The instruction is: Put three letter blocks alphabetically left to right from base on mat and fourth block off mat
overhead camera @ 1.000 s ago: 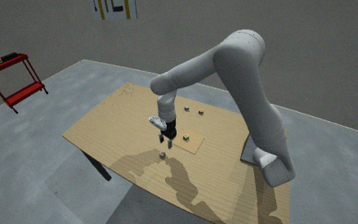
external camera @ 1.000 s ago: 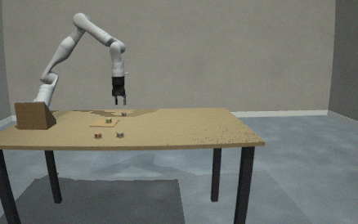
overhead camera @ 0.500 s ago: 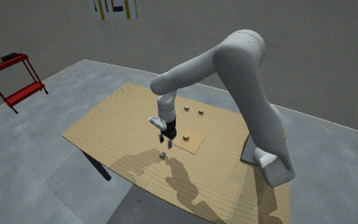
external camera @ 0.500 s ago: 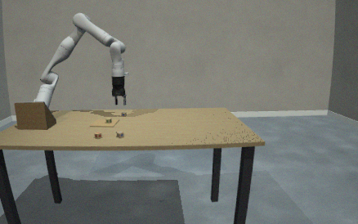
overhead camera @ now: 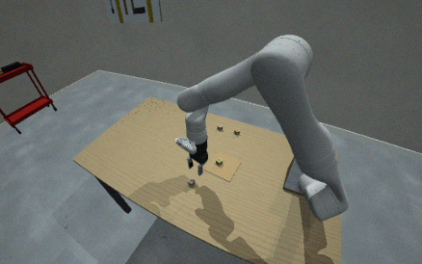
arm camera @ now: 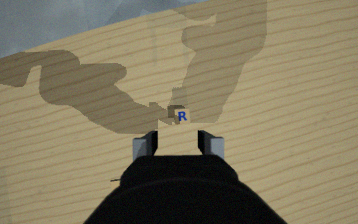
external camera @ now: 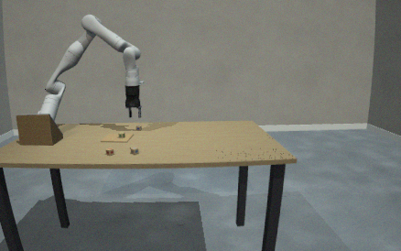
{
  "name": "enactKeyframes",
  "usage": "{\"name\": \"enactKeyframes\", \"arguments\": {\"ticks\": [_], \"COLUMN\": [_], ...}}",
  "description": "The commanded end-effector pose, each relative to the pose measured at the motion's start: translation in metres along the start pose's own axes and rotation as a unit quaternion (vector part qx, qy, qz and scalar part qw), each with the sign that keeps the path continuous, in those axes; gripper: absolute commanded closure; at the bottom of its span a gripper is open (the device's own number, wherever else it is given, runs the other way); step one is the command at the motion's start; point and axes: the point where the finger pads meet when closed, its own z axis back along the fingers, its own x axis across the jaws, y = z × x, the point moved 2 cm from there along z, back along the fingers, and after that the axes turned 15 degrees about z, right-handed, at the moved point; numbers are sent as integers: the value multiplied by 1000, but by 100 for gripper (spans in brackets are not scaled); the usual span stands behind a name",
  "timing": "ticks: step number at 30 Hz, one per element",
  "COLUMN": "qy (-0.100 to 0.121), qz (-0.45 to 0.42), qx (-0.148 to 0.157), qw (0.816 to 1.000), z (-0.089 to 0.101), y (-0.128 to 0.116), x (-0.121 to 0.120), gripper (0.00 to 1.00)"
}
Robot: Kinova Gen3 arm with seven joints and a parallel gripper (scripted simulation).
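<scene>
Wooden table [overhead camera: 145,145] bears mat [overhead camera: 230,170], four blocks

You're in a bare workshop or lab bay: grey concrete floor [overhead camera: 58,145], plain grey walls. Red tool cart [overhead camera: 30,105] at 10 o'clock in the top view, poster [overhead camera: 134,11] on the wall at 12. One wooden table [external camera: 192,142] on dark legs, centre.
</scene>
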Motion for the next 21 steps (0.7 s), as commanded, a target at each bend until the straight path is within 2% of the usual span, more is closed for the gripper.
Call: {"name": "enactKeyframes", "arguments": {"ticks": [1,15,18,20,21], "qy": [-5,-5,-5,-5,-5], "qz": [-4,-4,-5,-5,-5], "qx": [-3,-3,-4,-4,-5], "qw": [1000,1000,1000,1000,1000], "z": [2,2,3,3,4], "y": [-2,-3,-28,-28,-45], "x": [4,4,-4,-4,-10], "gripper": [0,0,0,0,0]}}
